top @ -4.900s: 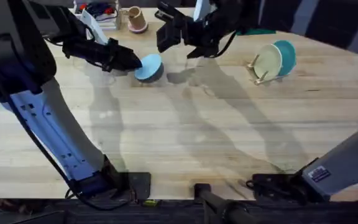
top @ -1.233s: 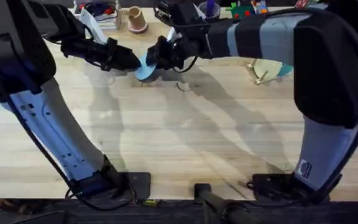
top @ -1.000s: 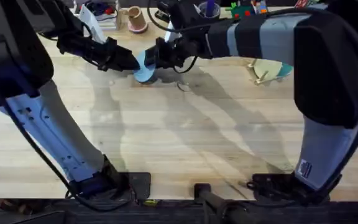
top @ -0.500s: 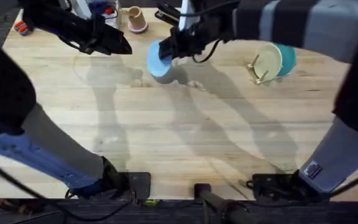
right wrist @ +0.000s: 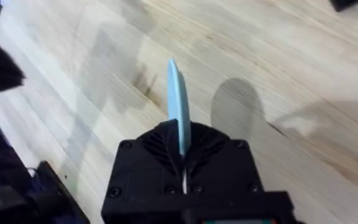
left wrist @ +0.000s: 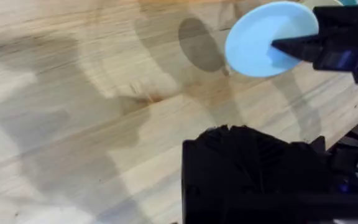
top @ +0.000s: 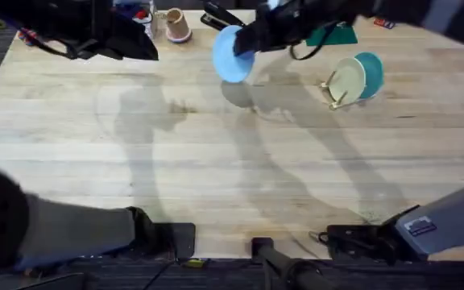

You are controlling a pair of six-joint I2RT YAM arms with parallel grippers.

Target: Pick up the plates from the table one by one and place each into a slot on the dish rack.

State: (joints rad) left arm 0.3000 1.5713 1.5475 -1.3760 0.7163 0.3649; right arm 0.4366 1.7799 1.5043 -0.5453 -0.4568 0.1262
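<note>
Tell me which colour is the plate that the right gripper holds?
Pale blue. The plate in the right gripper shows best in the left wrist view.

Pale blue plate (top: 230, 55); cream plate (top: 346, 80); teal plate (top: 371, 71); light wood table (top: 216, 161); possibly tan cup (top: 176, 26).

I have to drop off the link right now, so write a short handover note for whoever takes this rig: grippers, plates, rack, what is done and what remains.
Right gripper: shut on the pale blue plate, held on edge above the table.
Left gripper: near the far left of the table, holding nothing; fingers unclear.
Dish rack: far right, with the cream plate and teal plate standing in it.
Done: two plates racked, the blue one lifted.
Left: carry the blue plate to the rack and slot it in.
</note>
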